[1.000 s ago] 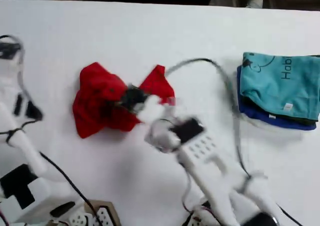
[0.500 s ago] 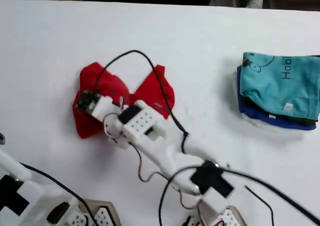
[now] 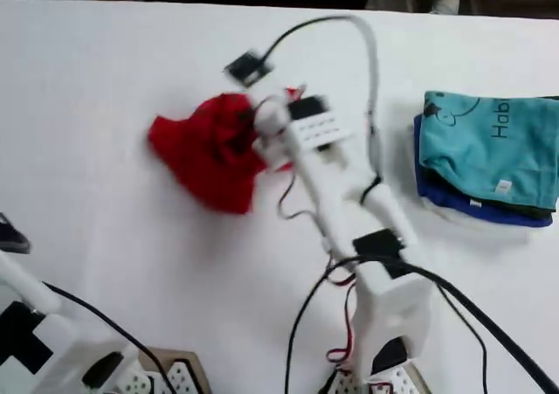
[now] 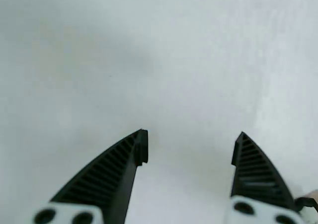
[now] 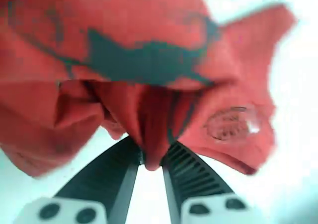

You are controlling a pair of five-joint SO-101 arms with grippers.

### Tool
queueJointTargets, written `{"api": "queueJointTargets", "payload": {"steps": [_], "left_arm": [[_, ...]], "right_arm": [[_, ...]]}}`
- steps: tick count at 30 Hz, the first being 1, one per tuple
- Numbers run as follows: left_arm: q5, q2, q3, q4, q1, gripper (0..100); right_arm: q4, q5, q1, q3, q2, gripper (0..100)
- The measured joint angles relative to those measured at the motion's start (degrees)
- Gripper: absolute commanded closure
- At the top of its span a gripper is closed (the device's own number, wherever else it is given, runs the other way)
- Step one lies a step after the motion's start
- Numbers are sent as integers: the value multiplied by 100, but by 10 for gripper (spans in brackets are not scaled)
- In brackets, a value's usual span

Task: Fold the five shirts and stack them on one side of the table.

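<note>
The right gripper (image 5: 151,160) pinches a fold of the red shirt (image 5: 139,60), which now bunches just ahead of it, hauled toward the far side of the table (image 3: 105,79). The left gripper (image 4: 191,147) gapes wide.

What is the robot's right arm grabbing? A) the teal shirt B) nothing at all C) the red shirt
C: the right gripper has its jaws shut on a fold of the red shirt.

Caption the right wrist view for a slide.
Right gripper shut on a bunched fold of the red shirt.
</note>
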Motion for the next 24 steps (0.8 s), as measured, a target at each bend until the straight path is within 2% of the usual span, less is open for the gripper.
{"api": "queueJointTargets", "payload": {"steps": [4, 8, 14, 19, 24], "left_arm": [[0, 0, 624, -290, 422, 710], [105, 0, 1090, -730, 1064, 710], [1222, 0, 1152, -1143, 2470, 710], [2145, 0, 1152, -1143, 3771, 710], [2365, 0, 1187, -958, 4818, 710]], "right_arm": [[484, 0, 413, -686, 0, 976], [1160, 0, 422, -1196, 0, 976], [2286, 0, -255, -1899, -686, 977], [2391, 0, -431, -2022, -1169, 977], [2207, 0, 220, -1618, -993, 977]]}}
